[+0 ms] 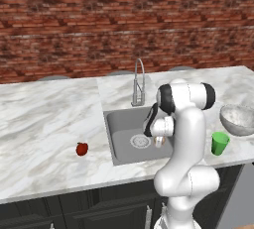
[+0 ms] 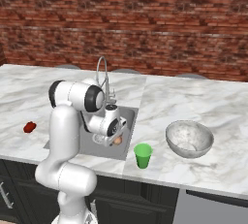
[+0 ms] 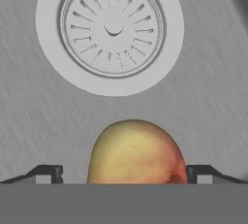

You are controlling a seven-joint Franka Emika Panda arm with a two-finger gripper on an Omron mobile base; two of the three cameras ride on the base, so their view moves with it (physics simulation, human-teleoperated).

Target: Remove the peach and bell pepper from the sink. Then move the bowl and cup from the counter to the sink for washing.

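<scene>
The peach (image 3: 135, 152) lies on the floor of the grey sink (image 3: 34, 121), just short of the round drain (image 3: 112, 26). My gripper (image 3: 125, 175) hangs low in the basin, open, one fingertip on each side of the peach with a gap only to the left one. From the right base view, the peach (image 2: 117, 140) peeks out under the hand (image 2: 112, 130) inside the sink (image 2: 128, 120). The dark red bell pepper (image 1: 82, 148) rests on the counter (image 1: 44, 124) left of the sink (image 1: 121, 124). To the right stand the green cup (image 1: 219, 143) and silvery bowl (image 1: 239, 120).
The arched chrome faucet (image 1: 138, 82) rises behind the basin, close to my forearm. A brick wall closes the back of the counter. The cup (image 2: 142, 155) stands near the counter's front edge, the bowl (image 2: 189, 139) just beyond it. Dark cabinets run below.
</scene>
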